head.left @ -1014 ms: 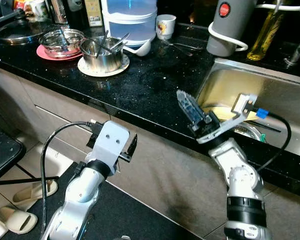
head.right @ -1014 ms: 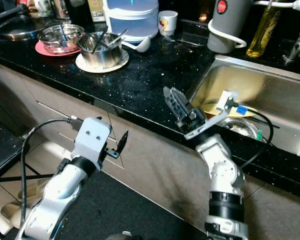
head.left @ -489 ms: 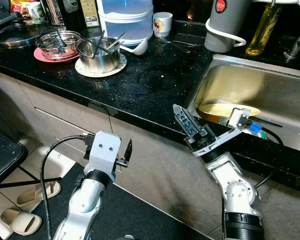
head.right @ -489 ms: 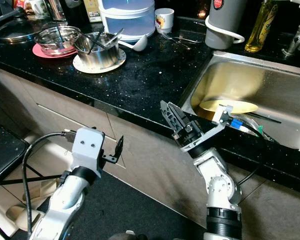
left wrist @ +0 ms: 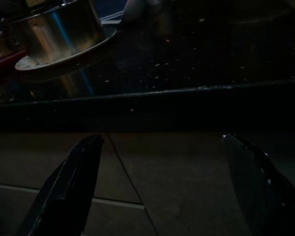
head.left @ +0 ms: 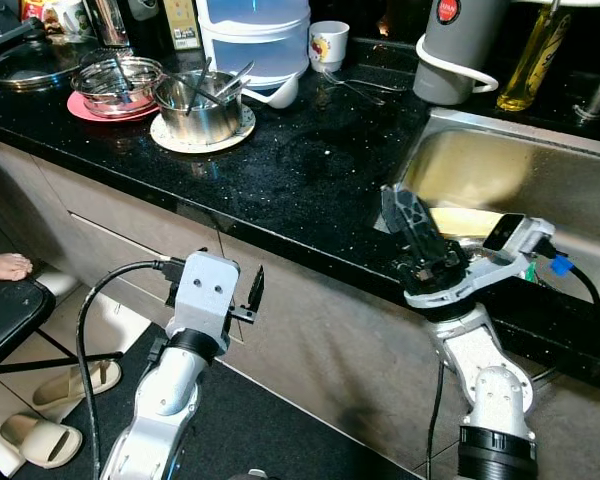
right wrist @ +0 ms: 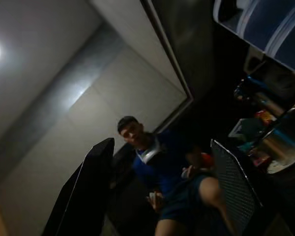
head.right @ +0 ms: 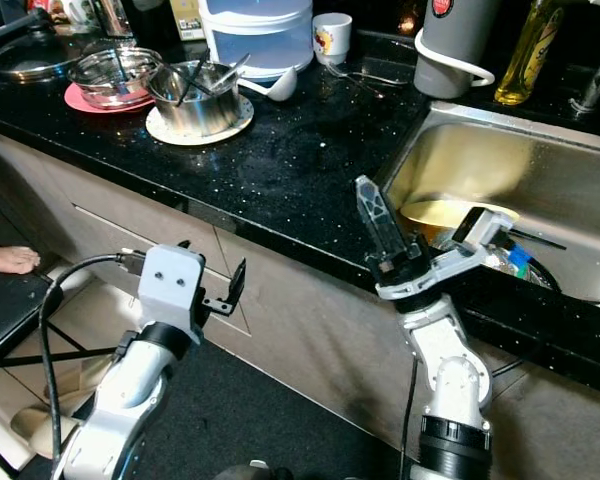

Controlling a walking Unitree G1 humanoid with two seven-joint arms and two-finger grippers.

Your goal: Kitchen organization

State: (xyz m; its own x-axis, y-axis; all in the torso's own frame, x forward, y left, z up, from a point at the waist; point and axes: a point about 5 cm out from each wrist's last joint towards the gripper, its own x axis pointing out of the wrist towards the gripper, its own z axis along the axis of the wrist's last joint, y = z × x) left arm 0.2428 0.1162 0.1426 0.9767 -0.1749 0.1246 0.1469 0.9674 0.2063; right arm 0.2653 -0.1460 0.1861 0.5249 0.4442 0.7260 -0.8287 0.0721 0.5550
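A steel pot (head.left: 202, 105) with several utensils stands on a white plate on the black counter (head.left: 310, 170), next to a glass bowl (head.left: 120, 85) on a pink plate. A white mug (head.left: 328, 45) and a white ladle (head.left: 277, 95) lie further back. My right gripper (head.left: 398, 205) points upward at the counter's front edge beside the steel sink (head.left: 540, 165); in the right wrist view (right wrist: 162, 143) it is open and empty. My left gripper (head.left: 252, 292) hangs low before the cabinet front, open with nothing held (left wrist: 162, 140).
A yellow plate (head.left: 470, 220) lies in the sink. A grey kettle (head.left: 455, 50), an oil bottle (head.left: 530, 60) and a blue water container (head.left: 255, 35) line the back. A person's foot (head.left: 5, 265), slippers (head.left: 40, 435) and a black stool (head.left: 5, 325) are on the left.
My right gripper has swung up and right toward the sink's edge, its fingers now pointing more upright. A person's foot has come into view at the left. The left arm has barely moved.
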